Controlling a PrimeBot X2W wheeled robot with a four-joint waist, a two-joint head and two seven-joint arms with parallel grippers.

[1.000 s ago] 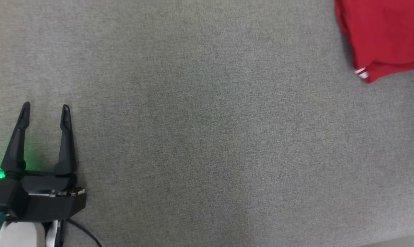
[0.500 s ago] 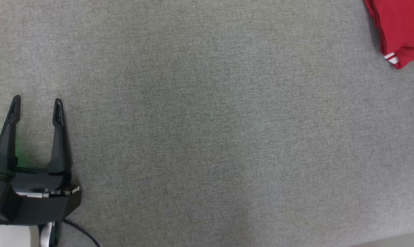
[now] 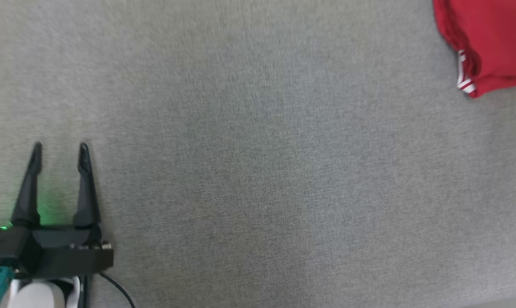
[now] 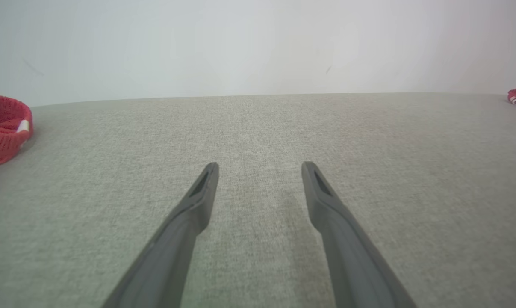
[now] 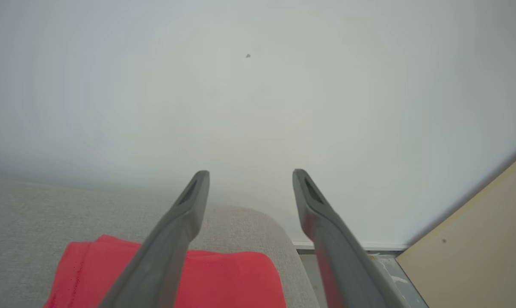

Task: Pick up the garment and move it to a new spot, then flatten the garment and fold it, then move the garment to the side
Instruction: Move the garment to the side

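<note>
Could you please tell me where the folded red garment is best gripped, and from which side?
Probably the stacked edge beside the white-striped cuff of the garment: layers meet there, so one pinch may catch them all. Come from above with the open right tool, which hangs over it.

The grey fabric counter [image 3: 258, 171] offers open passage across its centre and near side. The left end effector [image 3: 60, 146] occupies the near left, fingers spread. Obstacles:
- the red garment [image 3: 497, 38] at the far right corner
- a red knitted item [image 4: 3, 128] at the left of the left wrist view
- the wall [image 4: 258, 42] behind the far edge
</note>
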